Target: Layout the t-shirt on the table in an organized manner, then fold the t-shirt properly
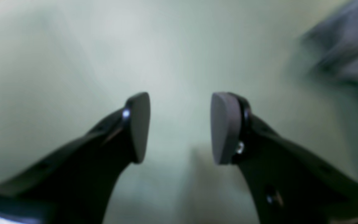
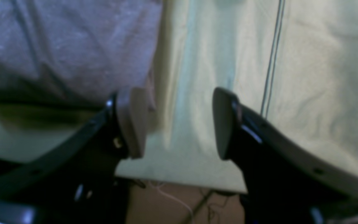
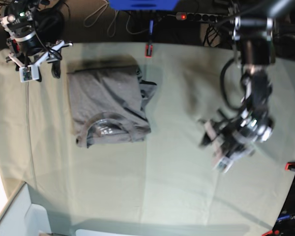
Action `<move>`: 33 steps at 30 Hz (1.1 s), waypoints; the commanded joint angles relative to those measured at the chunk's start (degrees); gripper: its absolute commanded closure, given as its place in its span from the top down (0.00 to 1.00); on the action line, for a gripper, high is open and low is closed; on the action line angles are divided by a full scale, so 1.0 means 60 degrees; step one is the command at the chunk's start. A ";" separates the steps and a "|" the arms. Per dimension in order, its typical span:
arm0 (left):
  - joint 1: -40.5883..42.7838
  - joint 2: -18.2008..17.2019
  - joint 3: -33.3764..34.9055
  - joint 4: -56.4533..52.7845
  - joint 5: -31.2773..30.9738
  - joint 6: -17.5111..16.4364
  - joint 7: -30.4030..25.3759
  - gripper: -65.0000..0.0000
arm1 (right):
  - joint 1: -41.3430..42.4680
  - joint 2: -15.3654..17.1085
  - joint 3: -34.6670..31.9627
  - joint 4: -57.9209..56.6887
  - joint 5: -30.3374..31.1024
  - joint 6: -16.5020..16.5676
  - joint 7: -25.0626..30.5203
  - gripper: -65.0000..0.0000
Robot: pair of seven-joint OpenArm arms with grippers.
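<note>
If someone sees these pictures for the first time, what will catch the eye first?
First the dark grey t-shirt, folded into a compact block on the pale table, left of centre in the base view. Next, the two black arms: the right hand open beside the shirt's far corner, and the left hand open over bare cloth, well apart.

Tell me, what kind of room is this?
Probably a robot lab or workshop. A big table covered in pale green cloth holds a folded grey t-shirt, two robot arms reach over it, and cables and a power strip lie along the far edge.
</note>
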 commanded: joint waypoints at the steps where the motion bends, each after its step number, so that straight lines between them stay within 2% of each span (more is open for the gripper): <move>1: 0.0263 0.0097 -0.0149 0.0564 -0.0199 -0.0148 0.0019 0.47 | -0.0009 -0.0026 0.0020 0.0142 0.0113 0.0057 0.0232 0.44; 6: 0.2475 0.0624 -0.0280 0.2102 -0.0199 -0.0148 0.0327 0.47 | -0.0009 -0.0026 -0.0009 0.0142 0.0113 0.0057 0.0232 0.43; 8: 0.2973 0.0961 -0.0295 0.2249 -0.0199 -0.0148 0.0327 0.43 | 0.0137 0.0032 -0.0024 0.0142 0.0113 0.0057 0.0232 0.43; 12: 0.3896 0.1650 -0.1013 0.2747 -0.0199 -0.0148 0.0386 0.16 | 0.0152 0.0076 0.0005 -0.0049 0.0069 0.0057 0.0232 0.41; 14: 0.4277 0.2031 -0.1775 0.2981 -0.0126 -0.0148 0.0386 0.00 | -0.0024 0.0223 0.0005 -0.0092 0.0069 0.0057 0.0217 0.34; 19: 0.5464 0.2295 -0.3035 0.3787 -0.0199 -0.0148 0.0342 0.00 | -0.0683 0.0164 0.0123 -0.0371 0.0084 0.0057 0.0217 0.00; 25: 0.7457 0.2265 -0.3196 0.4622 -0.0141 -0.0148 0.0327 0.00 | -0.1460 0.0164 0.0137 -0.1514 0.0113 0.0057 0.0217 0.00; 29: 0.8541 0.2104 -0.3211 0.4329 -0.0111 -0.0148 0.0181 0.00 | -0.1694 0.0208 0.0123 -0.2686 0.0069 0.0057 0.0247 0.00; 33: 0.9112 0.2002 -0.3211 0.3201 -0.0111 -0.0148 -0.1358 0.00 | -0.1753 0.0237 0.0137 -0.3536 0.0084 0.0057 0.0261 0.00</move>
